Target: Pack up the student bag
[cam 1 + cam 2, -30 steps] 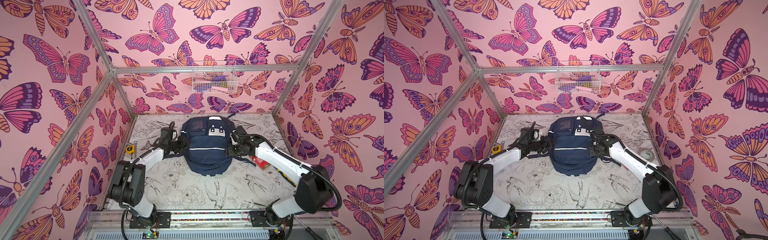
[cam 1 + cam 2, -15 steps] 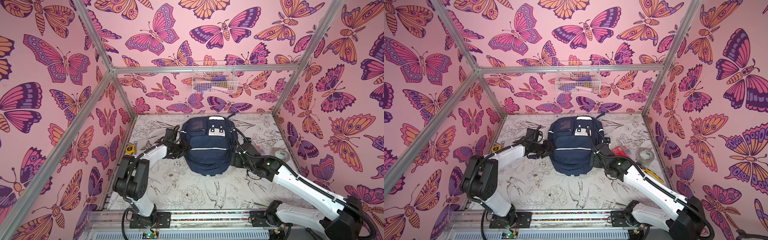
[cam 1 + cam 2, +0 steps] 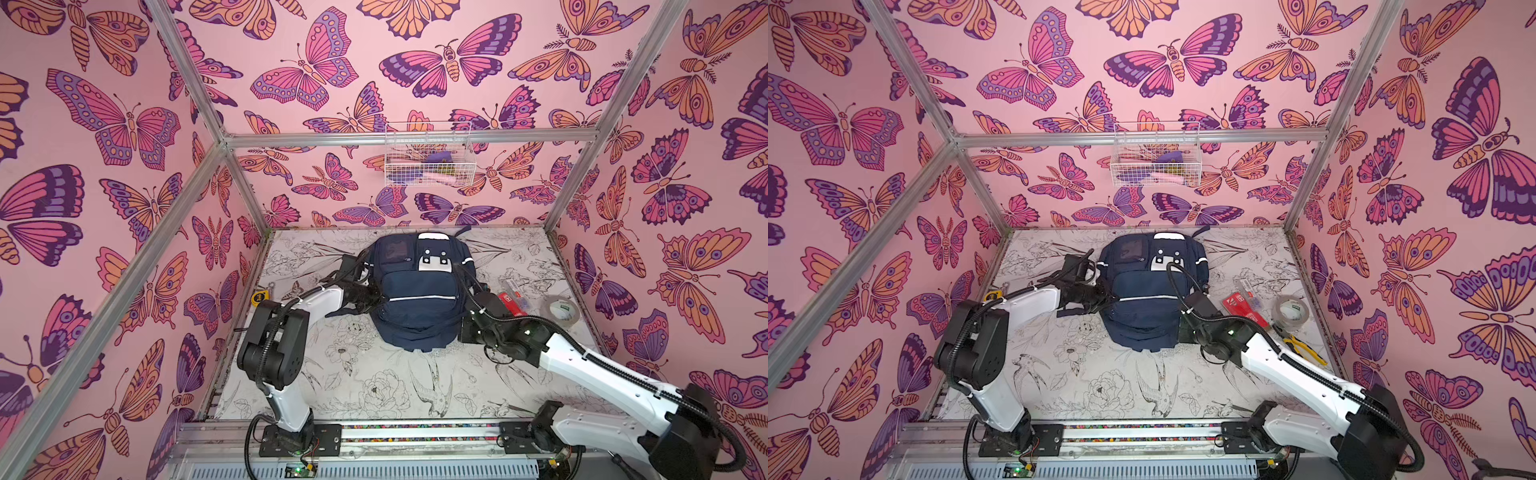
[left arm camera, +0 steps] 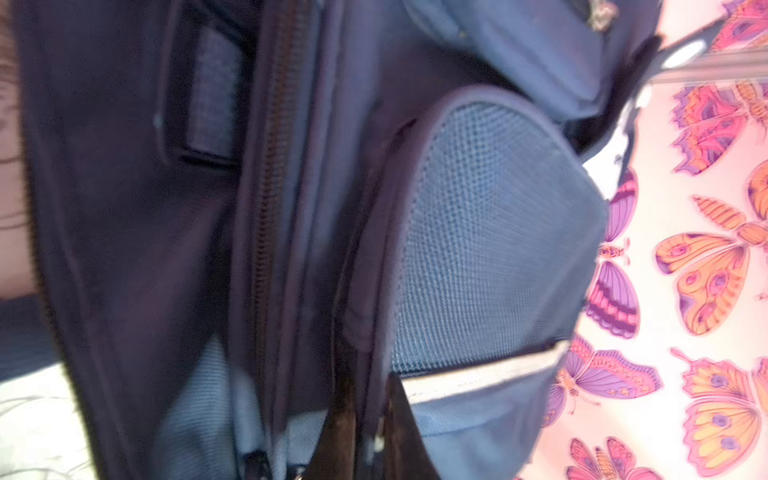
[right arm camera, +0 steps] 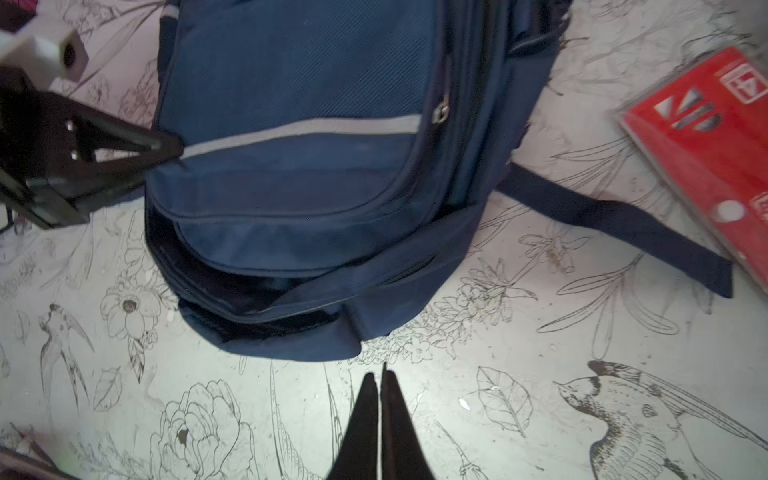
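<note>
Navy student bag [image 3: 419, 291] lies central on the table [image 3: 374, 386]. At nine o'clock the left tool [image 3: 378, 298] pinches its side seam, probably steadying it; the right tool [image 5: 380, 384], closed empty, hovers near five.

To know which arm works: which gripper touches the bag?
The left gripper: its tips meet the bag at the white stripe. The right gripper is shut above the table, apart from it.

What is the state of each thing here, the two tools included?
bag, lies flat, front up.
left tool, shut on the bag's side.
right tool, shut, empty, near the bag's bottom.
tape roll, lies flat.
red pack, lies flat.
basket, hangs high, holds items.
</note>
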You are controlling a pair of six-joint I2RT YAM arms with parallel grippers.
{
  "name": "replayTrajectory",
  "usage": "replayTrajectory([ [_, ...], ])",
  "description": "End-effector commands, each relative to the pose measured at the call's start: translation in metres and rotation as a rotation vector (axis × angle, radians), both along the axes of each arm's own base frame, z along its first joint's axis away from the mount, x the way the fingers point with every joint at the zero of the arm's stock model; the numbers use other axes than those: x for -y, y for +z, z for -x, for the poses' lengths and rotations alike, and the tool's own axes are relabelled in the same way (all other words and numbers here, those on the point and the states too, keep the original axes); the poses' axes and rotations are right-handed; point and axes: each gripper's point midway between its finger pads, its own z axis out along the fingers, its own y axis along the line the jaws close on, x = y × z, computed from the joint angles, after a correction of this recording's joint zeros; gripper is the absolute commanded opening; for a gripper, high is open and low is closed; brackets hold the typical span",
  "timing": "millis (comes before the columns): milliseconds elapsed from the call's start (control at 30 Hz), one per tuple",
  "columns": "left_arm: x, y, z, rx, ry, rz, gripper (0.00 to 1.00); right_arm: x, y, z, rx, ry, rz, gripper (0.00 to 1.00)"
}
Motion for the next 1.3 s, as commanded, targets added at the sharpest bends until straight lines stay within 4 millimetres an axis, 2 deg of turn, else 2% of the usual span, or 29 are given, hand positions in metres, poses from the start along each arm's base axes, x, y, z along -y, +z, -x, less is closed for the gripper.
replayTrajectory([
  [0, 0.015, 0.058, -0.008, 0.092, 0.044, 0.161, 0.00, -0.023, 0.017, -0.002, 0.057, 0.056, 0.013, 0.12],
  [100, 0.023, 0.087, -0.005, 0.112, 0.071, 0.238, 0.00, -0.048, 0.026, -0.002, 0.069, 0.091, -0.005, 0.13],
  [200, 0.033, 0.102, 0.003, 0.121, 0.085, 0.285, 0.00, -0.085, 0.038, 0.001, 0.095, 0.134, -0.052, 0.21],
  [333, 0.045, 0.105, 0.009, 0.118, 0.124, 0.347, 0.00, -0.128, 0.038, 0.001, 0.089, 0.145, -0.132, 0.28],
  [400, 0.048, 0.105, 0.009, 0.114, 0.150, 0.389, 0.00, -0.139, 0.030, -0.001, 0.071, 0.137, -0.154, 0.30],
  [500, 0.051, 0.106, 0.010, 0.118, 0.178, 0.424, 0.00, -0.142, 0.018, -0.006, 0.055, 0.098, -0.145, 0.31],
  [600, 0.057, 0.111, 0.012, 0.133, 0.167, 0.427, 0.00, -0.146, 0.011, -0.011, 0.054, 0.072, -0.152, 0.44],
  [633, 0.060, 0.113, 0.013, 0.138, 0.158, 0.427, 0.00, -0.144, 0.008, -0.013, 0.050, 0.043, -0.141, 0.46],
  [733, 0.063, 0.111, 0.014, 0.148, 0.146, 0.417, 0.00, -0.145, -0.007, -0.018, 0.018, -0.013, -0.117, 0.43],
  [833, 0.065, 0.102, 0.016, 0.142, 0.135, 0.399, 0.00, -0.151, -0.014, -0.024, 0.009, -0.045, -0.116, 0.41],
  [1067, 0.067, 0.089, 0.026, 0.132, 0.114, 0.371, 0.00, -0.128, -0.028, -0.044, 0.005, -0.237, -0.007, 0.39],
  [1200, 0.069, 0.084, 0.032, 0.129, 0.096, 0.359, 0.00, -0.117, -0.023, -0.051, 0.035, -0.300, 0.039, 0.43],
  [1267, 0.069, 0.082, 0.034, 0.124, 0.089, 0.356, 0.00, -0.108, -0.021, -0.053, 0.031, -0.344, 0.091, 0.40],
])
